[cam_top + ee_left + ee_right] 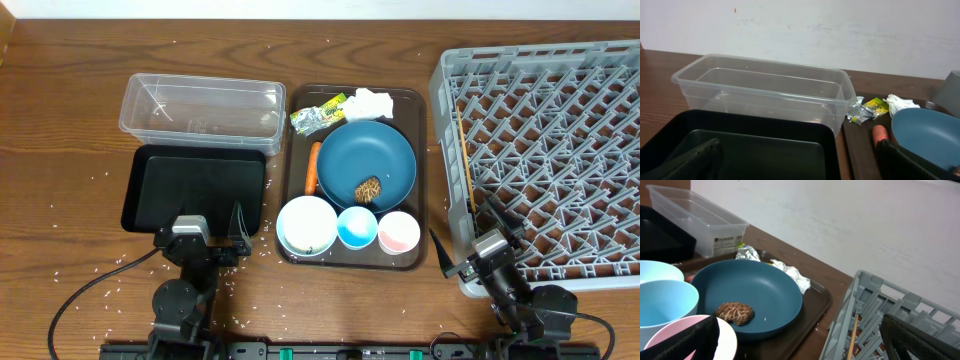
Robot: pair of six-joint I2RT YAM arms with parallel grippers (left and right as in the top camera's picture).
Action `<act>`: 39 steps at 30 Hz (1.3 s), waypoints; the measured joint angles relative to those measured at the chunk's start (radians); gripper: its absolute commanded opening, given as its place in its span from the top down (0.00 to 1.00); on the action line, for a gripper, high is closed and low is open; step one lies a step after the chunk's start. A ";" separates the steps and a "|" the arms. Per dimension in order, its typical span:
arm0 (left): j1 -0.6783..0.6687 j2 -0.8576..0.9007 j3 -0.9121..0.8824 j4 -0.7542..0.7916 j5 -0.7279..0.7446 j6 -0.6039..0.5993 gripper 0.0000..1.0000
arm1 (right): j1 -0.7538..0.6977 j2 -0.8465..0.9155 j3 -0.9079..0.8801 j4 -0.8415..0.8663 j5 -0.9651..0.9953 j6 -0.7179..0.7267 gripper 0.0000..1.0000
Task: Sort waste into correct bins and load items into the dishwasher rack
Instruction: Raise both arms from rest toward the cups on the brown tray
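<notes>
On the brown serving tray (424, 150) lie the dark blue plate (385, 150) holding a brown lump (368, 189), an orange stick (313, 167), a yellow-green wrapper (317, 117), white tissue (370, 102), a white bowl (306, 224), a blue cup (357, 227) and a pink cup (398, 232). The clear tub (200, 105) and black tray (195, 185) sit to the left, and the grey rack (545, 150) to the right. My left gripper (212, 235) is open and empty at the black tray's (755, 150) near edge. My right gripper (470, 235) is open and empty over the rack's left edge.
White rice grains (110, 265) are scattered over the wooden table. A thin wooden stick (465, 160) lies along the rack's left side. The rack reaches past the right edge of the overhead view. A wall stands behind the table.
</notes>
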State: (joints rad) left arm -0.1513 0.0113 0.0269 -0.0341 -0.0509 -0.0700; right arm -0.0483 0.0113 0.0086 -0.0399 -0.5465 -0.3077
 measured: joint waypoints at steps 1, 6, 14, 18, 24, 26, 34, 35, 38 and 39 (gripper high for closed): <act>0.000 0.000 0.000 0.000 0.000 0.000 0.02 | 0.000 0.000 0.000 0.000 0.000 0.000 0.01; 0.000 0.000 0.000 0.000 0.000 0.000 0.02 | 0.000 0.000 0.000 0.000 0.000 0.000 0.01; 0.000 0.000 0.000 0.000 0.000 0.000 0.02 | 0.000 0.000 0.000 0.000 0.000 0.000 0.01; 0.000 0.000 0.000 0.002 -0.001 0.003 0.02 | 0.000 0.000 0.000 0.000 0.000 0.000 0.01; 0.000 0.000 0.000 0.005 -0.024 0.022 0.02 | 0.000 0.000 0.000 0.001 0.000 0.000 0.01; 0.000 0.000 0.000 0.004 -0.028 0.023 0.02 | 0.000 0.000 0.000 0.014 0.000 0.000 0.01; 0.000 0.000 0.000 0.000 -0.006 0.023 0.02 | 0.000 0.000 0.000 0.001 0.000 0.000 0.01; 0.000 0.000 0.000 0.000 -0.002 0.023 0.02 | 0.000 0.000 0.000 0.001 0.000 0.000 0.01; 0.000 0.000 0.000 -0.002 0.003 0.023 0.02 | 0.000 0.000 0.000 0.001 0.000 0.000 0.01; 0.000 0.000 0.001 -0.002 0.005 0.023 0.02 | 0.000 0.000 0.000 0.001 0.000 0.000 0.01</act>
State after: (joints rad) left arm -0.1513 0.0113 0.0277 -0.0357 -0.0460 -0.0471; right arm -0.0483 0.0116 0.0082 -0.0387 -0.5468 -0.3077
